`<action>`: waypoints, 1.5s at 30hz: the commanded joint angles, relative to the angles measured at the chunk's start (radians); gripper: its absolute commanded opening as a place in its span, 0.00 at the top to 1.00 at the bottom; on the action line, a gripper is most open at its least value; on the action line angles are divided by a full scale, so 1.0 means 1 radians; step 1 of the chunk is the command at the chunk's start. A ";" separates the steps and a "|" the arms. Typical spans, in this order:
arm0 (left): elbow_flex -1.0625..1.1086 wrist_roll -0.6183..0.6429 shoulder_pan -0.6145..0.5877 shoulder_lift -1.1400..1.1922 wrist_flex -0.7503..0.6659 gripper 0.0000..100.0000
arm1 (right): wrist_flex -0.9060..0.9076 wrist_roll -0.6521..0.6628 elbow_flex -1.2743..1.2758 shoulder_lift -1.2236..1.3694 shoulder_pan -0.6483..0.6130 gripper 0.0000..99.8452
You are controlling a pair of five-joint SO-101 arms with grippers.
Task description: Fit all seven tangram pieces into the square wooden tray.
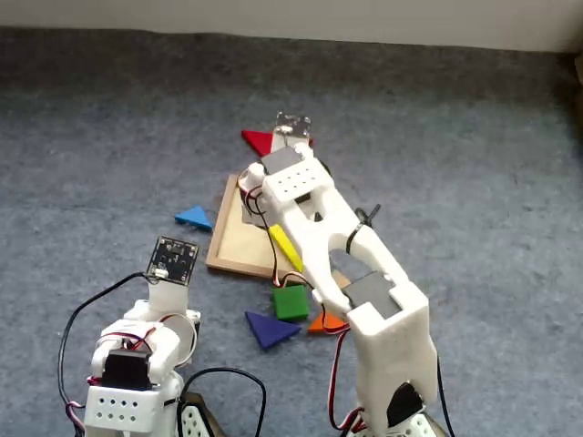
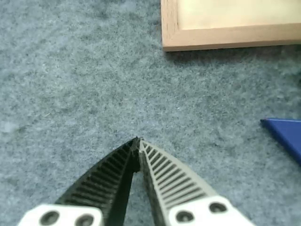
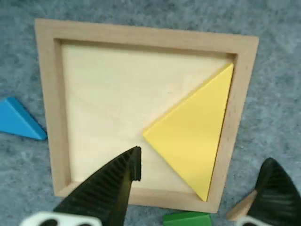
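The square wooden tray (image 3: 141, 33) lies on grey carpet and holds a large yellow triangle (image 3: 195, 136) against one side. My right gripper (image 3: 203, 160) hangs open above the tray, over the yellow piece. In the high view the right arm (image 1: 310, 218) stretches across the tray (image 1: 232, 232). Loose pieces lie around it: a light blue triangle (image 1: 193, 218), a red triangle (image 1: 258, 140), a green square (image 1: 291, 301), a dark blue triangle (image 1: 271, 328) and an orange piece (image 1: 326, 322), partly under the arm. My left gripper (image 2: 137, 142) is shut and empty, pointing at bare carpet near a tray corner (image 2: 211, 42).
The left arm (image 1: 146, 355) sits folded at the near left. Carpet covers the whole floor, with a pale wall edge (image 1: 364, 18) at the far side. Open carpet lies to the left and right of the tray.
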 commanded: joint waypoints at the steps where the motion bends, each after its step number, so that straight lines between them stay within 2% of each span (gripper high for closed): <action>1: 0.019 -0.005 -0.010 -0.047 0.005 1.00 | 0.067 0.077 -0.110 -0.024 -0.008 0.69; 7: 0.019 -0.005 -0.010 -0.047 0.005 1.00 | 0.044 0.245 -0.134 -0.018 -0.010 1.00; 10: 0.019 -0.005 -0.010 -0.047 0.005 1.00 | -0.002 0.347 -0.134 -0.016 0.010 0.98; 16: 0.019 -0.005 -0.010 -0.047 0.005 1.00 | -0.239 0.485 -0.124 -0.015 0.088 1.00; 23: 0.019 -0.005 -0.010 -0.047 0.005 1.00 | -0.463 0.546 -0.131 0.048 0.094 1.00; 28: 0.019 -0.005 -0.010 -0.047 0.005 1.00 | -0.552 0.595 -0.133 0.145 0.119 1.00; 34: 0.019 -0.005 -0.010 -0.047 0.005 1.00 | -0.704 0.594 -0.136 0.254 0.117 1.00; 41: 0.019 -0.005 -0.010 -0.047 0.005 1.00 | -0.748 0.592 -0.134 0.265 0.113 1.00; 45: 0.019 -0.005 -0.010 -0.047 0.005 1.00 | -0.621 0.600 -0.134 0.203 0.113 1.00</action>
